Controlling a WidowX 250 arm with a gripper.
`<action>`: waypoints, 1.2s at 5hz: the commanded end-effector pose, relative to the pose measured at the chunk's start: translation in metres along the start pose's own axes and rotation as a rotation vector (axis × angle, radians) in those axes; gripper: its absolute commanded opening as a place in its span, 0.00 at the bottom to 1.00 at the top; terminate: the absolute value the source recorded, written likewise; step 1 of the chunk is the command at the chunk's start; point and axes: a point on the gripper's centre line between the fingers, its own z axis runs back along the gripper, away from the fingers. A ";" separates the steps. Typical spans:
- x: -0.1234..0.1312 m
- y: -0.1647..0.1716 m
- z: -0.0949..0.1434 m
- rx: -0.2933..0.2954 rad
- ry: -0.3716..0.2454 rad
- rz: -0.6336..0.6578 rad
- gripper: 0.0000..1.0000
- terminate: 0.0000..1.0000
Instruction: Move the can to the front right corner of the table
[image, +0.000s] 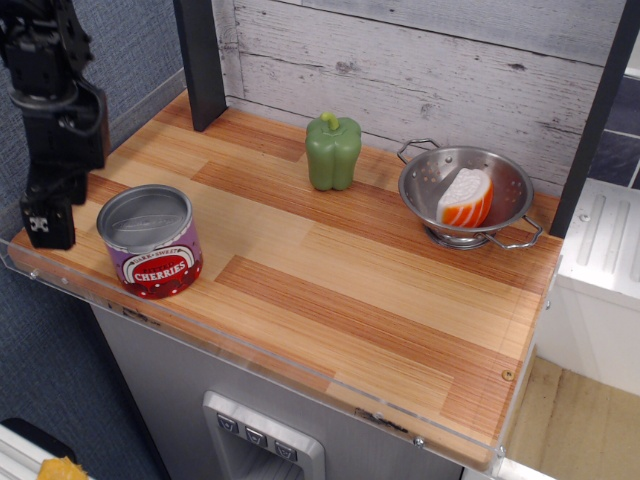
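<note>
the black gripper (48, 222), its opening impossible to tell, hangs just left of the upright can (150, 241) on the table (380, 290).

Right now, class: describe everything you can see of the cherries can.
The can is a short, wide tin with a grey metal lid and a purple-and-red label reading "CHERRIES". It stands upright and closed near the table's front left edge. Only the wood beneath touches it; the black claw hangs just to its left, apart.

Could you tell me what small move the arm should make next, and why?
Probably a short shift sideways toward the can, so the gripper pushes its side to the right. The gripper hangs just off the can's side, not touching it, and the can stands at the table corner opposite the goal.
</note>
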 end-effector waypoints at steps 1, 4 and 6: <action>0.021 -0.004 0.017 0.058 0.035 -0.056 1.00 0.00; 0.052 -0.016 0.018 0.044 0.027 -0.136 1.00 0.00; 0.092 -0.032 0.025 0.040 0.021 -0.194 1.00 0.00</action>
